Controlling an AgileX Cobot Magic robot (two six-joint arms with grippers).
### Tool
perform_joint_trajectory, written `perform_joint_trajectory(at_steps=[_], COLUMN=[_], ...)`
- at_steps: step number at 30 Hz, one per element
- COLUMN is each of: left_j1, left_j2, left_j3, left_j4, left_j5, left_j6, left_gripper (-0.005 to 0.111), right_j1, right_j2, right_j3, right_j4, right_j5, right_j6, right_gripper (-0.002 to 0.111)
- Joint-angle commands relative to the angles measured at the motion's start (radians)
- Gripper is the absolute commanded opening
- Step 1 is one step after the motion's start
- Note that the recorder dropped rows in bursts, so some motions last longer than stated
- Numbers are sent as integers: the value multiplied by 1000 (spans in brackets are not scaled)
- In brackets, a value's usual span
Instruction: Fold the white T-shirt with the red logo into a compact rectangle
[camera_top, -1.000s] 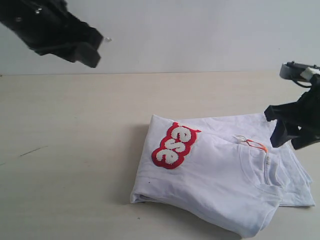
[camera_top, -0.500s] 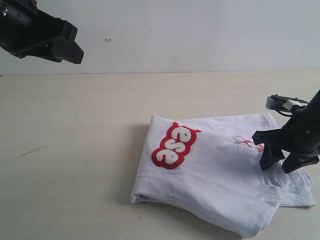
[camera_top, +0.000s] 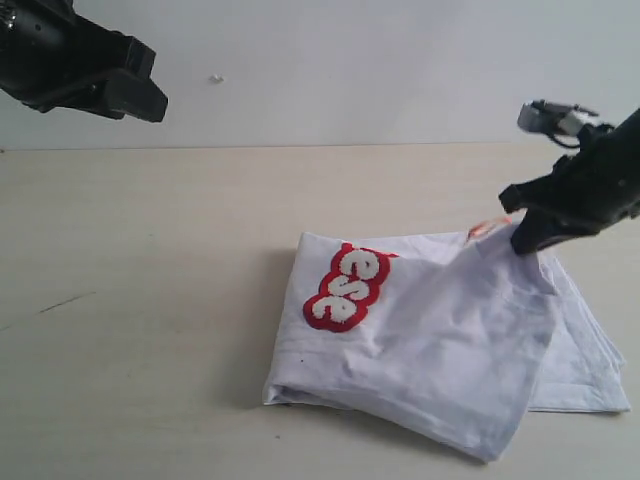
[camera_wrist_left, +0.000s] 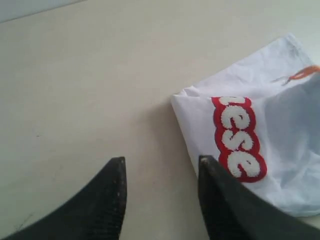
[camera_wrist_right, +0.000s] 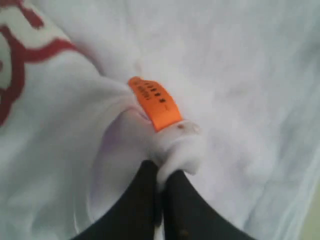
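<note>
The white T-shirt lies partly folded on the table's right half, its red logo showing at the folded left edge. My right gripper is shut on the shirt's collar beside the orange neck tag and holds that part lifted off the table. In the right wrist view the fingers pinch a bunched bit of white cloth. My left gripper hangs open and high over the bare table, left of the shirt, with the logo just beyond one fingertip.
The beige tabletop stretches wide to the left of the shirt. A pale wall rises behind the table's far edge. The left arm hangs at the upper left.
My right gripper came down onto the collar, shut on it, then rose back and up, lifting the collar side. The left arm drew away to the upper left and stopped.
</note>
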Motion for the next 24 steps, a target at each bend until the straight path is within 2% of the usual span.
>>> perform_joint_trajectory(at_steps=[1,3,6,10,11,15,17,18,19,21,24], left_j1=[2,2,2,2,2,-7,-11,-11,-11,-11,-11], left_j2=[-9,-9,-9,-9,-9,7,26,30,30,30,30], left_j3=[4,4,4,4,4,73,98,98,98,98,98], left_j4=[-11,-11,-11,-11,-11,-104,-112,-100,-98,-100,-105], left_j5=[-30,-42,-42,-38,-28,-37,-59,-56,-56,-51,-55], left_j6=[7,7,7,7,7,95,108,108,108,108,108], left_gripper=[45,45,45,45,45,45,45,45,45,45,45], right_j1=[-3,-3,-3,-3,-3,-3,-5,-5,-5,-5,-5], right_j2=[-100,-102,-61,-7,-4,-20,6,35,52,94,146], right_j3=[-29,-29,-29,-29,-29,-29,-29,-29,-29,-29,-29], right_j4=[-3,-44,-46,-57,-93,-232,-312,-359,-361,-274,70], right_j5=[-161,-236,-219,-202,-215,-203,-130,-99,-91,-119,-189], right_j6=[-43,-37,-35,3,35,219,314,377,399,321,-20], right_gripper=[0,0,3,22,31,37,50,60,63,63,63])
